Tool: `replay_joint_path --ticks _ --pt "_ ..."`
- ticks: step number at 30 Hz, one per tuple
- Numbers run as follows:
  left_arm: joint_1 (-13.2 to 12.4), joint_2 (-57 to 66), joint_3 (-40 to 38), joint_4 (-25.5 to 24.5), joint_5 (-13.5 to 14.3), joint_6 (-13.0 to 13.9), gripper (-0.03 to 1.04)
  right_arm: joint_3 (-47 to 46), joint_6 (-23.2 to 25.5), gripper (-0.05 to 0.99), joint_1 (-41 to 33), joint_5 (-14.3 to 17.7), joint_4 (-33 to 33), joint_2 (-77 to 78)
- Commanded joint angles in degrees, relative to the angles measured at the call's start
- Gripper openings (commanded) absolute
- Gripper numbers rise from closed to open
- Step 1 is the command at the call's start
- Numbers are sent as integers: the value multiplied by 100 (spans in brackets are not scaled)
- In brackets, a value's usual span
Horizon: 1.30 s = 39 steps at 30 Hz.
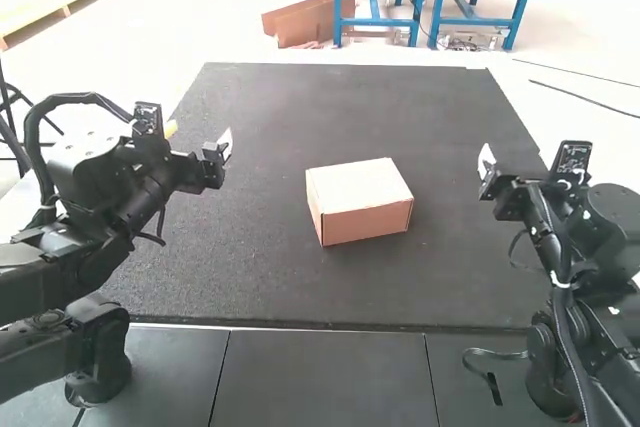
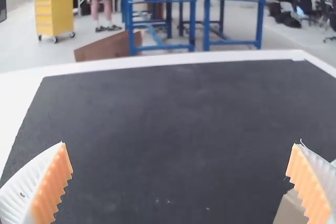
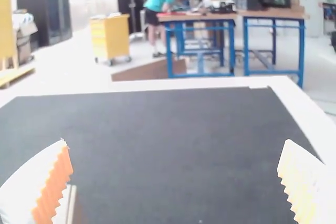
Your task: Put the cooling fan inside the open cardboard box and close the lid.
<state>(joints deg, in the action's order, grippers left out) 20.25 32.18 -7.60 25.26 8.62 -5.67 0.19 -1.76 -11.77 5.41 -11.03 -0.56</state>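
— Beyond the bench, what's around?

— Blue-framed tables (image 2: 163,17) and a yellow cart (image 2: 54,9) on a pale floor, well apart from my work.

— And the bench (image 1: 320,377) itself?

— A black mat (image 1: 300,117) covers most of it. It lies flat and looks grippy, so I'd judge a pushed thing won't skid far.

— Where's the cardboard box (image 1: 358,209)?

— Near the mat's middle, between my two arms, turned a little. Its lid (image 1: 356,185) lies flat on top, so I reckon the cooling fan is inside, though I can't confirm it.

— Your tools?

— I have my left tool (image 2: 178,153) over the mat's left side and my right tool (image 3: 176,148) over its right. Both are raised and well apart from the box. Each is spread wide, white ribbed fingers (image 2: 21,198) with orange pads (image 2: 52,187), pinching nothing.

— So what's left?

— By my judgement, only making sure of the lid. I'd come down from above and press the top panel gently near its front edge. The other tool would steady the far side, so the box neither slides nor crushes.
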Motion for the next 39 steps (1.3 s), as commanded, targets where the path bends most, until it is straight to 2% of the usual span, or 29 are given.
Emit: replay_joint_path --ticks 1,4,8,14,15,19,22,26,30,33,36,39 --pt "-48 -230 109 6 -10 -162 97 -19 -44 90 26 22 57 65" --pt "-48 -573 223 -170 -45 -233 97 -19 -26 90 34 22 83 65" --pt "-48 -1320 382 -662 -124 -321 97 -19 -17 90 43 22 171 73" --pt "-48 -3043 760 -1717 -159 -329 97 -19 -35 91 61 13 435 65" --pt "-48 -3289 786 -2051 -124 -321 97 -19 -35 91 61 13 487 73" --pt "-153 -3113 768 -2139 131 -347 97 -19 -9 91 70 13 628 65" --pt "-417 -3192 768 -2315 148 -417 97 -19 0 91 78 13 786 73" --pt "-970 -3210 768 -2394 157 -470 97 -19 106 91 87 13 1024 73" --pt "-1577 -3218 777 -2455 148 -382 97 -19 501 91 219 30 1050 73" --pt "-1937 -3218 777 -2464 131 -294 97 -27 519 91 456 30 1076 73" --pt "-2139 -3218 777 -2482 131 -206 97 -27 528 91 632 30 1103 73" --pt "-2157 -3218 777 -2517 122 -136 97 -27 528 91 614 30 1103 82"
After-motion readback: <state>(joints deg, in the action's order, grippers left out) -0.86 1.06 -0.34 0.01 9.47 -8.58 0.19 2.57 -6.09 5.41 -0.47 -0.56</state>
